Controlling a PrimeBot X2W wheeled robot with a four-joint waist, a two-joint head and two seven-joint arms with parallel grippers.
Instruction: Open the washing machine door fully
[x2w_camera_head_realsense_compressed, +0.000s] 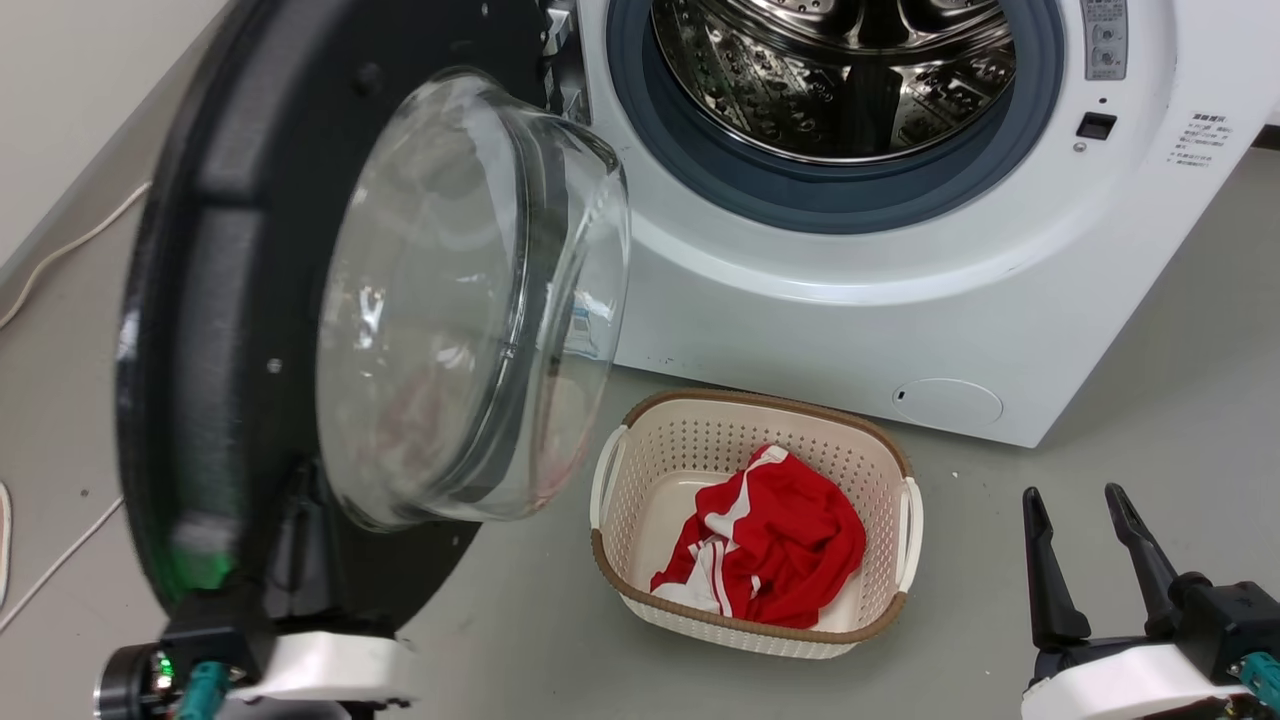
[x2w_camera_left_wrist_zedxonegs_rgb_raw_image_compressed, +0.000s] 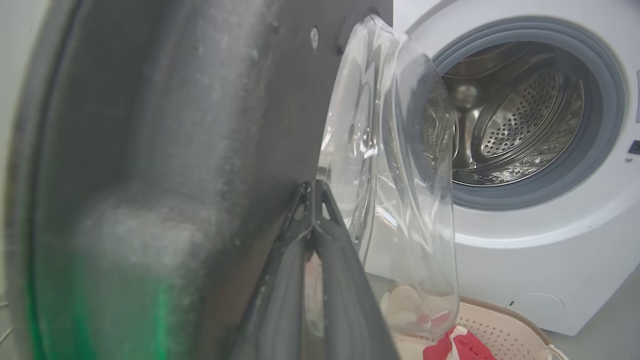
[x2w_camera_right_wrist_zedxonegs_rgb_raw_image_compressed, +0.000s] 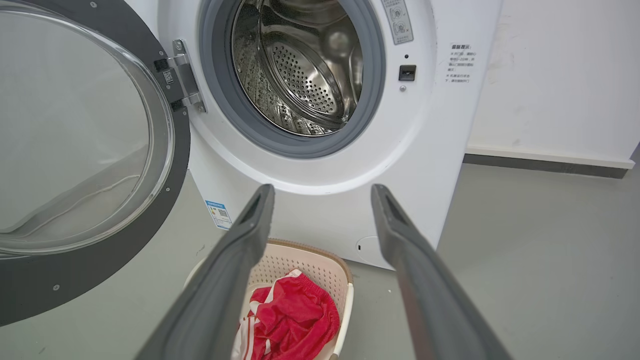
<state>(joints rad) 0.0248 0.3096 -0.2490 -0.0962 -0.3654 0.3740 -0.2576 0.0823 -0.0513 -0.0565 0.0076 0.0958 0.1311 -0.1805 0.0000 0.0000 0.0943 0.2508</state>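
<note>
Grey floor and a pale wall are seen around the washing machine (x2w_camera_head_realsense_compressed: 800, 320). The washing machine door (x2w_camera_head_realsense_compressed: 250, 300) is swung well out to the left in view, its glass bowl (x2w_camera_head_realsense_compressed: 450, 300) bulging toward the drum opening; whether the hinge (x2w_camera_right_wrist_zedxonegs_rgb_raw_image_compressed: 185, 75) is at its stop cannot be told. The left gripper (x2w_camera_left_wrist_zedxonegs_rgb_raw_image_compressed: 314, 187) is closed tip to tip with nothing held, and its tips are set against the door's dark inner face, just beside the bowl. A slanted push could cause a slip onto the curved glass, and the door could then swing back. The hinge could be strained by pushing past its stop. The laundry basket (x2w_camera_head_realsense_compressed: 750, 405) lies near the door; the right gripper (x2w_camera_head_realsense_compressed: 1085, 510), spread wide and empty, is seen well apart.
</note>
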